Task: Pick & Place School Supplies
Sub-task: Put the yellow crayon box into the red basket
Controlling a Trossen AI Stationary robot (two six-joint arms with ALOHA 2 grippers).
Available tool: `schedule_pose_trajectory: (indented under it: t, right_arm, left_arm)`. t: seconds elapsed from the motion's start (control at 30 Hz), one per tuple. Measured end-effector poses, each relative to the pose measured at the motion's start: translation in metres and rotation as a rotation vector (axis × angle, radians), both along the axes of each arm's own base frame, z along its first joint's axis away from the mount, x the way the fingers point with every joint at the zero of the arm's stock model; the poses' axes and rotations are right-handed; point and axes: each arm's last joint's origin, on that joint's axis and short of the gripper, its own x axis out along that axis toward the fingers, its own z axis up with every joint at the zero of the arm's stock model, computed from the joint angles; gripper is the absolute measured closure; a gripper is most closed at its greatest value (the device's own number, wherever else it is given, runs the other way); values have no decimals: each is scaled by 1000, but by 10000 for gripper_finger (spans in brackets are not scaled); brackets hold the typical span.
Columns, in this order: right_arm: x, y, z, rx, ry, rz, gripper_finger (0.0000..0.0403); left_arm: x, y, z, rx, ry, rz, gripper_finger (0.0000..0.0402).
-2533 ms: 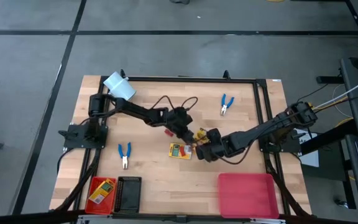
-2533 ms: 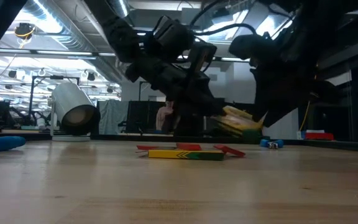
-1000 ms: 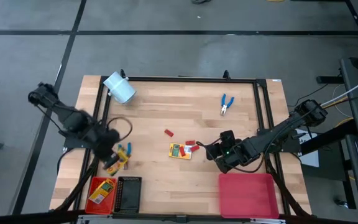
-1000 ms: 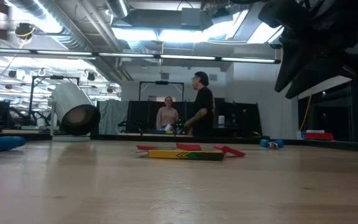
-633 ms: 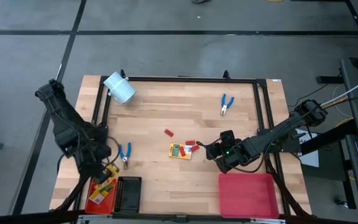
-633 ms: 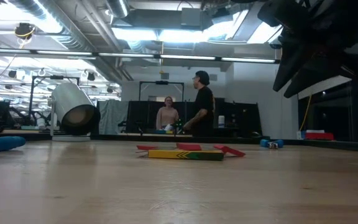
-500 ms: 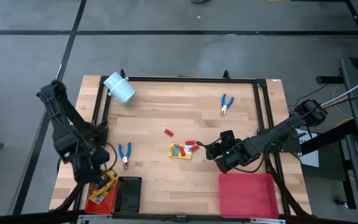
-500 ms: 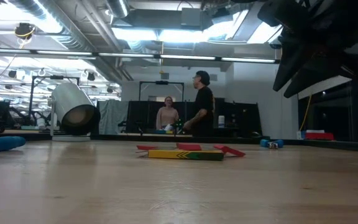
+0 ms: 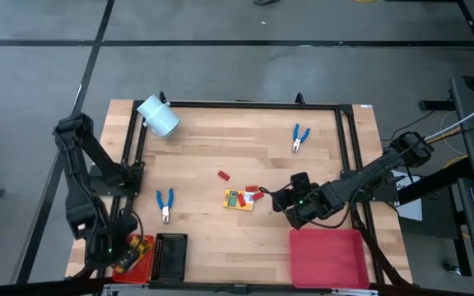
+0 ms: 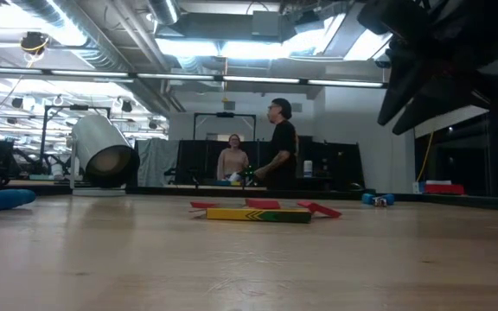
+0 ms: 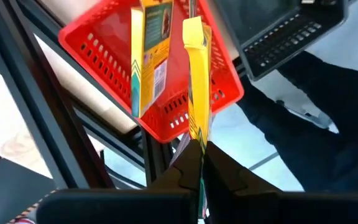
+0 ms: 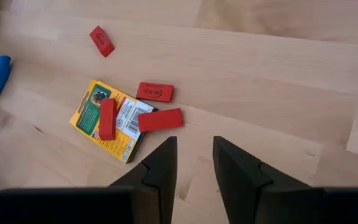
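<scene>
Wooden table [image 9: 220,140] under bright shop lights: the left claw carries a crayon box to the red basket.

Pressed together, the left claw [image 11: 199,163] pinches the lower edge of a yellow crayon box [image 11: 197,74], which stands with its long axis pointing straight away from the fingers, directly over the red basket [image 11: 222,93] at the table's near left corner, where another crayon box [image 11: 148,56] already leans. The coming release probably needs only a short lowering. The right claw [image 12: 191,158] hangs with fingers spread and empty, over the middle of the table. Just beyond its tips lies a flat crayon box [image 12: 110,121] with red erasers [image 12: 160,119] on and beside it, so the right arm is clearly the nearer one. Blue pliers [image 9: 164,205] lie near the left side.
</scene>
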Motion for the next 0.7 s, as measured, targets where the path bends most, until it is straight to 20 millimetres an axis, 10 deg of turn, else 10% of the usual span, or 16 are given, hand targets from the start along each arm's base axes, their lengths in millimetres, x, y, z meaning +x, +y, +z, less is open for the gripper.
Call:
schedule_pose_trajectory:
  t: [0.7]
  right_arm:
    - [3,2,1,21,-23,26,295]
  left_arm:
    - [2,-29,-36,146,16,-16,400]
